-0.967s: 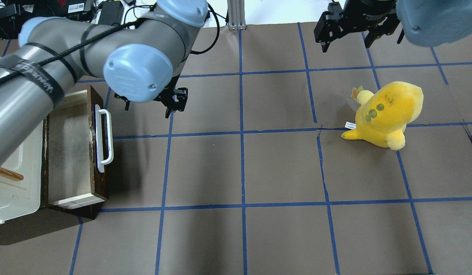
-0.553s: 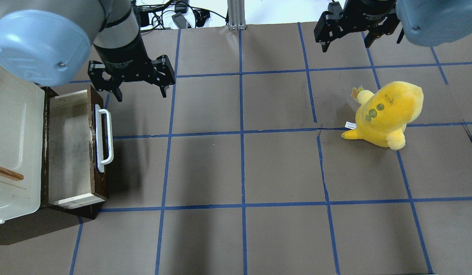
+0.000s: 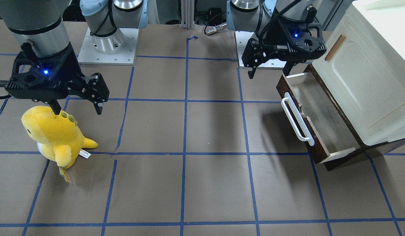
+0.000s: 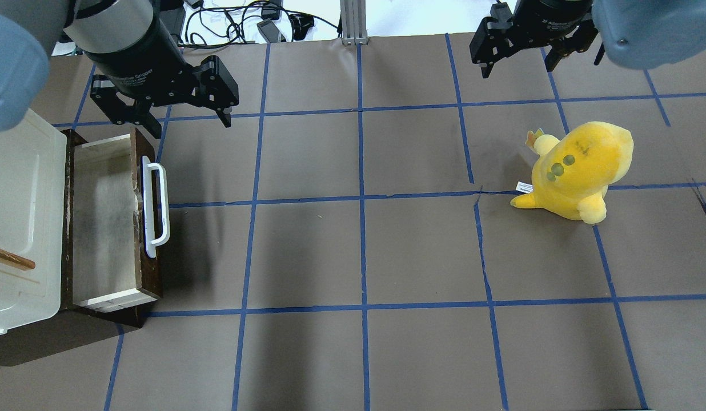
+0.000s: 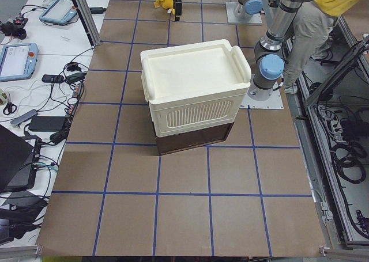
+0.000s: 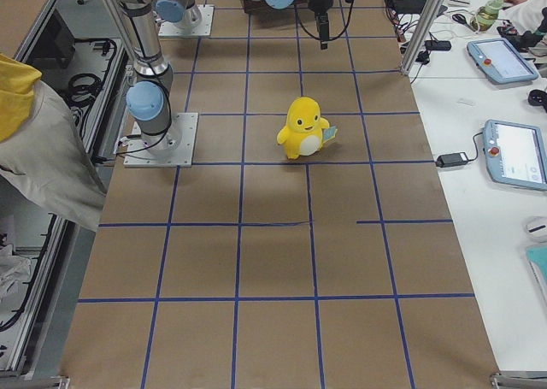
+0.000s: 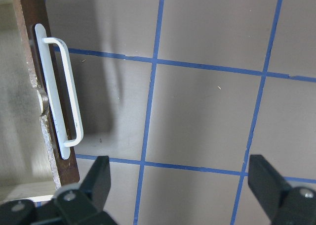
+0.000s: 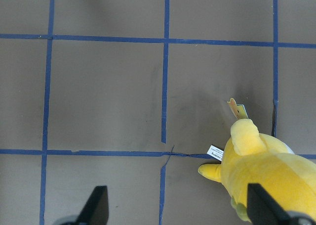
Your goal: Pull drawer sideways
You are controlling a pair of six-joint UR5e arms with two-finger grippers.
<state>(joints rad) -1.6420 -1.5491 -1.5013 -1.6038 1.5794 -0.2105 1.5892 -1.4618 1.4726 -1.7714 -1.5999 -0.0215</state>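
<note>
The drawer stands pulled out of the cream cabinet at the table's left. It has a dark brown front, a long white bar handle and a greyish empty inside. It also shows in the front-facing view and its handle in the left wrist view. My left gripper is open and empty. It hangs above the table just beyond the drawer's far end, apart from the handle. My right gripper is open and empty at the far right.
A yellow plush toy stands on the right half, just near of the right gripper. The cabinet door carries a small wooden handle. Brown paper with blue tape lines covers the table.
My left arm has swung back and to the left, and its open gripper has moved away from the handle toward the table's far side. The drawer and right arm have not moved.
</note>
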